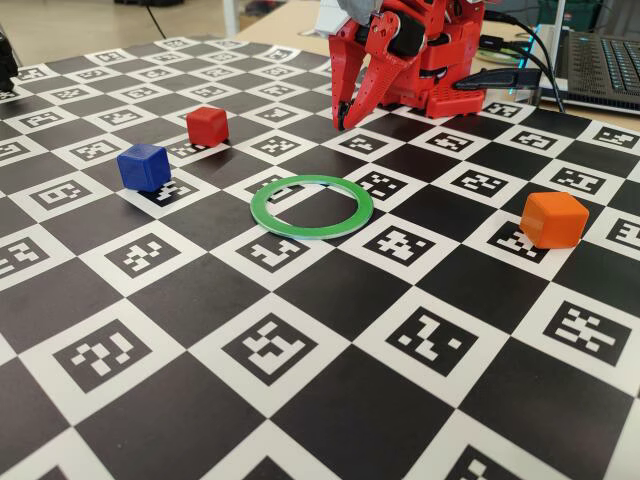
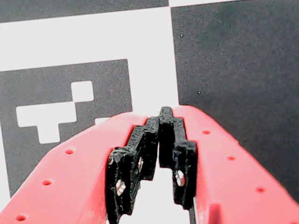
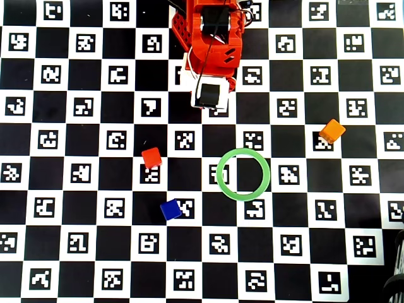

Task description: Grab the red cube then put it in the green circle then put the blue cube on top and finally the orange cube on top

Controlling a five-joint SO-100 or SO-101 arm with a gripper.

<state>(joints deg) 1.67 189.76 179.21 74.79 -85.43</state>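
Wrist view: our gripper (image 2: pixel 161 116) fills lower frame, fingers pressed together, empty. Fixed view: red cube (image 1: pixel 207 126) upper left, blue cube (image 1: pixel 144 167) just below it, green circle (image 1: pixel 311 206) centre, empty. We judge: spread fingers first, swing left, descend square over red cube.

setting: robotics lab or maker's workspace. the bench (image 1: pixel 300 400) is covered by a printed black-and-white checkerboard mat, with a fiducial marker (image 1: pixel 268 348) in every white square, the kind used for camera calibration and pose tracking. a red 3d-printed arm (image 1: pixel 420 50) stands at the mat's far edge. behind it, in the fixed view, an open laptop (image 1: pixel 600 65) sits on a pale wooden surface with black cables (image 1: pixel 520 60) running toward the arm's base.
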